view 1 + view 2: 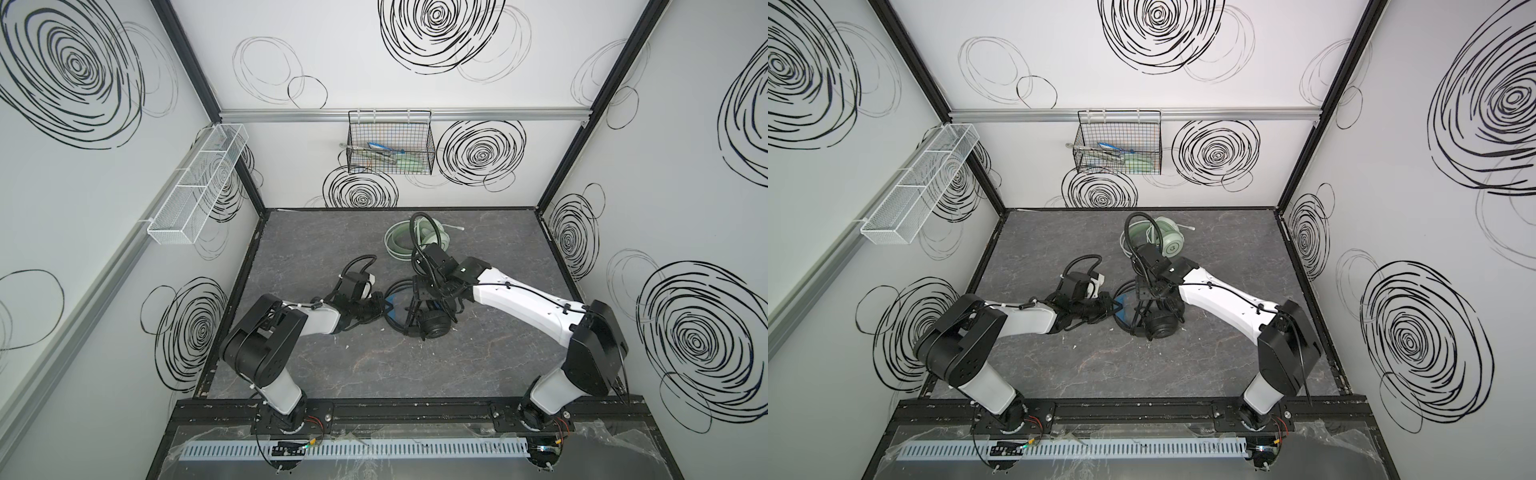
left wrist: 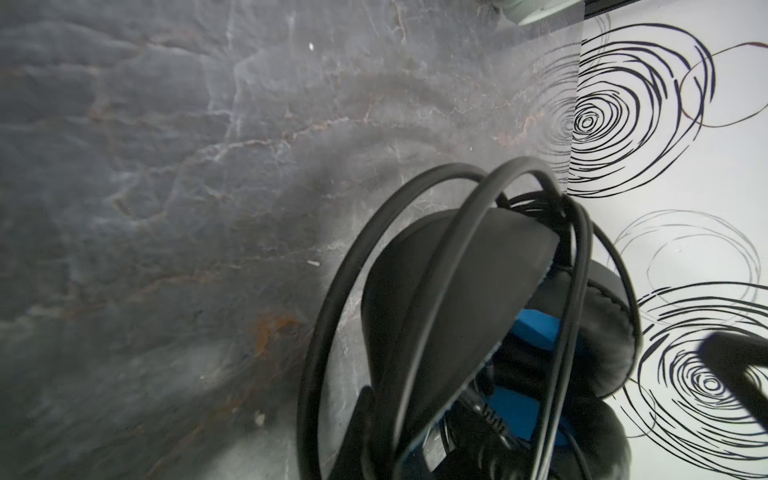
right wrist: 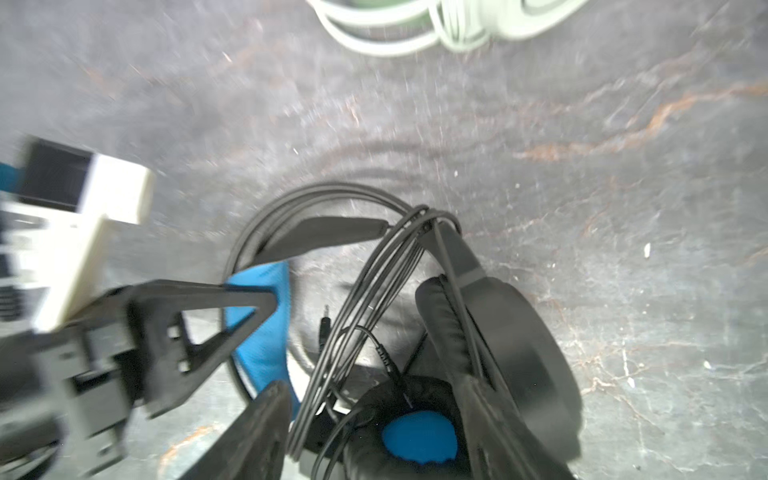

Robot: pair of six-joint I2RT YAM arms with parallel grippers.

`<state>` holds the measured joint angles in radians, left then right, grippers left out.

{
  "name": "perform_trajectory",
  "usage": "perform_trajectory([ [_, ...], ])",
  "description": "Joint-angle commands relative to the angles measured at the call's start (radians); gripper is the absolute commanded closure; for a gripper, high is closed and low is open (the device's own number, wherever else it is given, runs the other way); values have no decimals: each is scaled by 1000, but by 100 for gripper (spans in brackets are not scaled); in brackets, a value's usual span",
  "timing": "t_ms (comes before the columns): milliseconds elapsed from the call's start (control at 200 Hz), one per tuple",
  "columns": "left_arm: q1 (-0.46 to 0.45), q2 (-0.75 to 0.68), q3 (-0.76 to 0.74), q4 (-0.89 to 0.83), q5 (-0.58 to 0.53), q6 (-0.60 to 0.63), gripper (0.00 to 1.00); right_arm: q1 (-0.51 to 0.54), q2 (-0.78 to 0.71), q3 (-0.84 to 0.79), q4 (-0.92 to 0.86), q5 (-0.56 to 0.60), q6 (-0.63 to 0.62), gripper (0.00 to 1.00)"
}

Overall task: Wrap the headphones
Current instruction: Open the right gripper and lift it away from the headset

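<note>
- Dark marbled counter (image 1: 374,374), white scribbled walls. The black headphones (image 1: 432,328) sit mid-counter between both arms. The mint headphones (image 1: 399,245) lie near the back wall, behind the right arm.
- Left fingers (image 3: 266,299) are closed, tips pinching the blue band pad of the black set.
- Right fingers (image 3: 257,432) stand wide apart over the ear cups and clamp nothing you can see.
- Risk: the cord (image 3: 374,282) loops are only draped over the band near one cup. With nothing pressing on them they could slide off and uncoil.
- Risk: the plug (image 3: 323,324) hangs free inside the band, and an untucked end lets the wrap loosen.
- Risk: a loop runs just beside one right finger. Back out carelessly and you could snag it and drag the wrap.
- Risk: the left pinch is tip-only on soft padding, so the headset may pivot or slip if you tug the cord.
- Only the right wrist view shows the plug and the loop routing. It's blurred, so trust fine detail less.
- Both top views hide the plug and much of the loops under the right wrist, but they alone give the layout.
- The left wrist view shows the band and cord up close, not its own fingertips clearly.
</note>
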<state>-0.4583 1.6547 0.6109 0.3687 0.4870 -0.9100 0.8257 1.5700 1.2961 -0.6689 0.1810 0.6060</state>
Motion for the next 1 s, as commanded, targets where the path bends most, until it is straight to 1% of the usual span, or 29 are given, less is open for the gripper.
perform_trajectory([
  [0,15,-38,-2,88,19,-43,100,6,-91,38,32,59,-31,25],
  [65,14,-47,-1,115,22,-86,100,1,-144,23,71,117,-64,22],
  [100,15,-48,1,134,24,-111,100,-11,-173,13,93,131,-85,16],
  [115,14,-48,3,141,25,-121,100,-18,-185,11,103,134,-95,12],
  [130,16,-49,6,146,27,-128,100,-27,-198,7,109,135,-101,1],
  [155,18,-47,13,153,29,-139,100,-43,-215,4,117,135,-110,2],
  [240,36,-40,46,149,34,-150,100,-107,-262,14,108,127,-133,3],
  [365,76,-35,92,103,43,-112,100,-178,-313,21,83,126,-189,3],
  [435,112,-31,108,89,74,-98,100,-212,-344,7,81,119,-205,3],
  [510,153,-14,140,33,129,-49,100,-243,-373,-15,83,97,-206,3],
  [655,256,-4,167,-61,201,64,100,-259,-405,-44,91,59,-205,3],
  [780,349,-26,155,-123,210,133,100,-260,-412,-55,91,17,-219,3],
  [881,426,-55,137,-173,186,183,100,-261,-419,-65,89,-18,-236,3],
  [996,517,-67,123,-189,184,212,100,-261,-437,-82,95,-43,-253,3],
])
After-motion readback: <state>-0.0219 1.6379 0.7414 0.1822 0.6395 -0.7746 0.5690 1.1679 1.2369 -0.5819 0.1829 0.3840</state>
